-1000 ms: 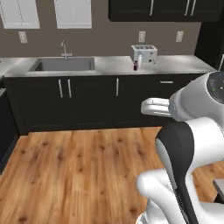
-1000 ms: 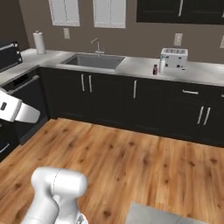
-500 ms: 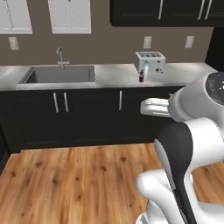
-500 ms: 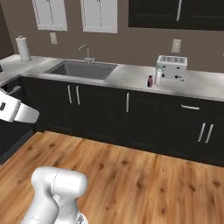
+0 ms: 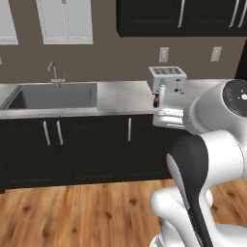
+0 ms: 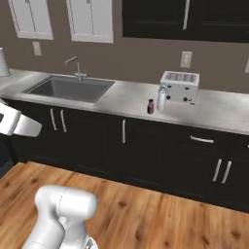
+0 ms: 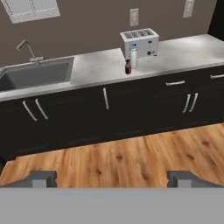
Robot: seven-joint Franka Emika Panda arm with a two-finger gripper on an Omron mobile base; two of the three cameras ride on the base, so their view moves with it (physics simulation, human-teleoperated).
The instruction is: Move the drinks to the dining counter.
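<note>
Slim bottle [image 5: 162, 91] partly behind arm.

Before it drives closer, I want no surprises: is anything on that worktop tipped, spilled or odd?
Nothing stands out. The slim white-grey bottle and tiny purple-red bottle stand upright by the toaster on the marble worktop, with no spill.
</note>
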